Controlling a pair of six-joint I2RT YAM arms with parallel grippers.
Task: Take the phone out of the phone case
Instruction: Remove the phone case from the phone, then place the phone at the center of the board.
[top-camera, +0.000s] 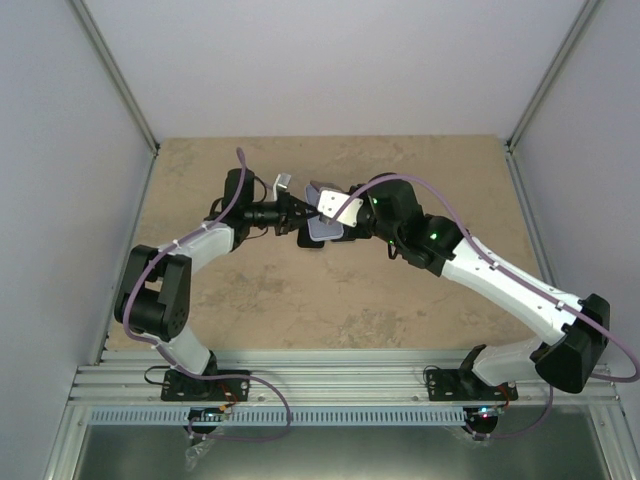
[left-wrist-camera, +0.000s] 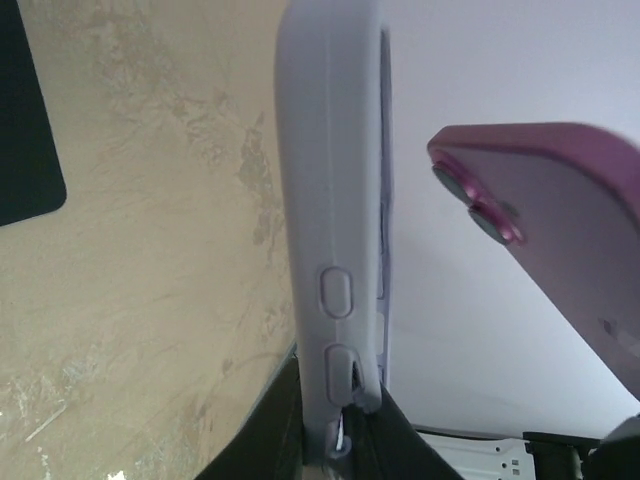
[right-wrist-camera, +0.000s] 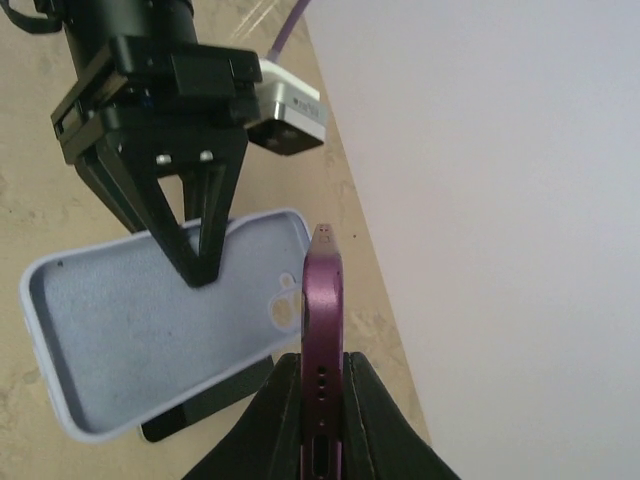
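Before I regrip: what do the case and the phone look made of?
The case: likely soft silicone, pale lavender, matte, with moulded button bumps; inside looks fuzzy, like a microfibre lining. The phone: magenta, edge looks like satin metal with drilled holes; the back may be frosted glass, unclear.

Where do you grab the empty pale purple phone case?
Pinch a long side wall over its rim, one finger inside. The pale lavender silicone phone case is an empty, thin shell; the left end effector holds it so.
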